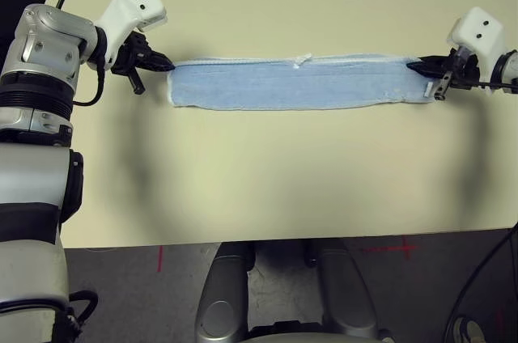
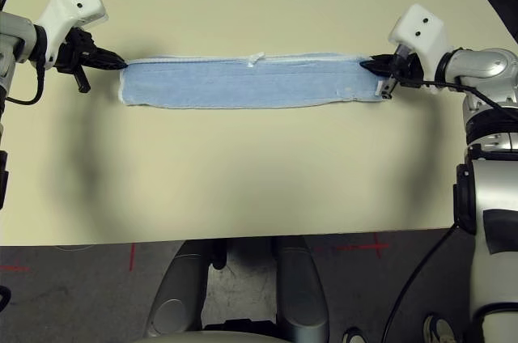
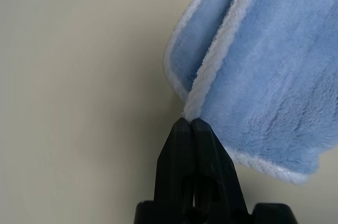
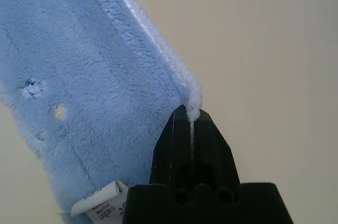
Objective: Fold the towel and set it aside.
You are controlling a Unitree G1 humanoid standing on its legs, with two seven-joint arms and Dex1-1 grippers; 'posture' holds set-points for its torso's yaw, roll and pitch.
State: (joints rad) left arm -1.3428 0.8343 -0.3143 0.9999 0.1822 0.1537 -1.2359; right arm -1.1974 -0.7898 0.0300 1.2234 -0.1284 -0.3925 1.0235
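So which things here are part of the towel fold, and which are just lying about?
In the job:
towel, stretched in a long strip
left gripper, shut on its end
right gripper, shut on the other end

Lying about:
table
red floor marks

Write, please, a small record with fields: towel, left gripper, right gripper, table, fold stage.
towel: light blue, folded once lengthwise into a long strip, stretched between both grippers
left gripper: shut on the towel's far corner, white edging pinched
right gripper: shut on the opposite far corner, near the label
table: beige
fold stage: second fold not yet done
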